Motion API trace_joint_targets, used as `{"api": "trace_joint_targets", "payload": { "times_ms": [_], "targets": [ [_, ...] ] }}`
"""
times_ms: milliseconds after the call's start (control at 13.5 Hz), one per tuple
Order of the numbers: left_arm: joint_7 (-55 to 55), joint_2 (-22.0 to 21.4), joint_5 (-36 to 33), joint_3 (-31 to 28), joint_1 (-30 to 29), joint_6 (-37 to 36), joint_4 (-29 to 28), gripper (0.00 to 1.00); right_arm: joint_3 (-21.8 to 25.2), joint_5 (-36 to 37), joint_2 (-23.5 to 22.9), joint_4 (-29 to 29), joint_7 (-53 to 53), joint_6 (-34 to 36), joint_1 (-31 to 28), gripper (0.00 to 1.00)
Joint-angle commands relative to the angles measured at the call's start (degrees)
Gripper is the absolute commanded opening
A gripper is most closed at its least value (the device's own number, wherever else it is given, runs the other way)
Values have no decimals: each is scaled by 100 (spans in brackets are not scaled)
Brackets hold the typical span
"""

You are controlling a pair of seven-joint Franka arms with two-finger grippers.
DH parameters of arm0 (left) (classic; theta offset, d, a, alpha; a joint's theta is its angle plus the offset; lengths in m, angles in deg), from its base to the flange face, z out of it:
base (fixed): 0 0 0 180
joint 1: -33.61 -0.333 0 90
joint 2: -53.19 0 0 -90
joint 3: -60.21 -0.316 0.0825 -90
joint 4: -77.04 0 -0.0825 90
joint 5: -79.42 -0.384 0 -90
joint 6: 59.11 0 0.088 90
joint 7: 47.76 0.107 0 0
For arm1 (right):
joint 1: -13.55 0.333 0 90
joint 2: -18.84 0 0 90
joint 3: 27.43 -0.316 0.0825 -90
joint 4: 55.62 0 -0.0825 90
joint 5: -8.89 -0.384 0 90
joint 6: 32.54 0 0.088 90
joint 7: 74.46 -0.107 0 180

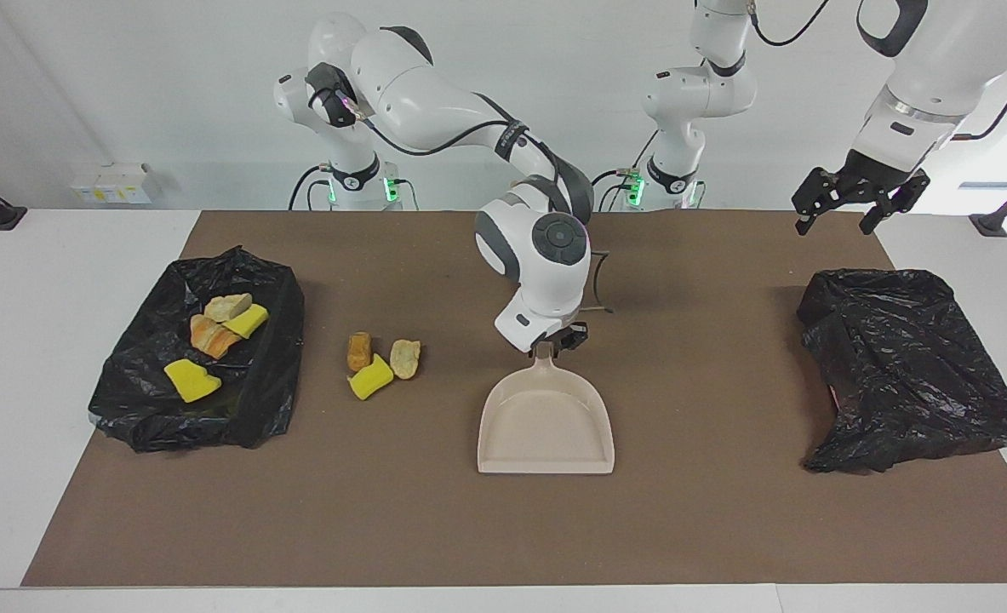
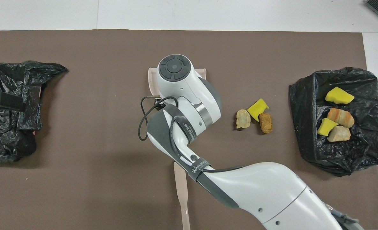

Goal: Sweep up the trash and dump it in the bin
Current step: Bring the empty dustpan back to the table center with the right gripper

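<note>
Three pieces of trash lie together on the brown mat: a brown chunk [image 1: 359,351] [image 2: 266,122], a yellow sponge [image 1: 371,377] [image 2: 257,108] and a tan chunk [image 1: 405,358] [image 2: 243,118]. Several more lie in the black-lined bin [image 1: 128,400] [image 2: 307,95] at the right arm's end, among them a yellow sponge [image 1: 191,380] and an orange chunk [image 1: 212,336]. My right gripper [image 1: 554,342] is opening over the handle of the beige dustpan [image 1: 546,426], which lies flat mid-table and is mostly hidden in the overhead view [image 2: 151,80]. My left gripper [image 1: 835,224] waits open, raised over the left arm's end.
The beige brush handle [image 2: 181,188] lies on the mat nearer to the robots than the dustpan; its bristles are out of view. A second crumpled black bag [image 1: 903,375] [image 2: 13,111] sits at the left arm's end. The brown mat [image 1: 724,511] covers most of the table.
</note>
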Motion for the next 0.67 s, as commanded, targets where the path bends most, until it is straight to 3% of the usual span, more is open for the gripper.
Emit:
{"api": "trace_joint_targets", "payload": {
  "times_ms": [0, 74, 222, 593],
  "targets": [
    [0, -62, 62, 35, -68, -49, -20, 100, -6, -157, 382, -220, 3, -64, -55, 78],
    [0, -62, 62, 27, -68, -49, -20, 100, -6, -148, 496, -307, -24, -20, -38, 86],
    [0, -62, 62, 27, -68, -49, -20, 100, -14, -165, 1100, -1121, -33, -72, -29, 90],
    [0, -62, 62, 35, -68, -49, -20, 100, -15, -604, 2577, -3169, -76, -335, 373, 90]
  ]
}}
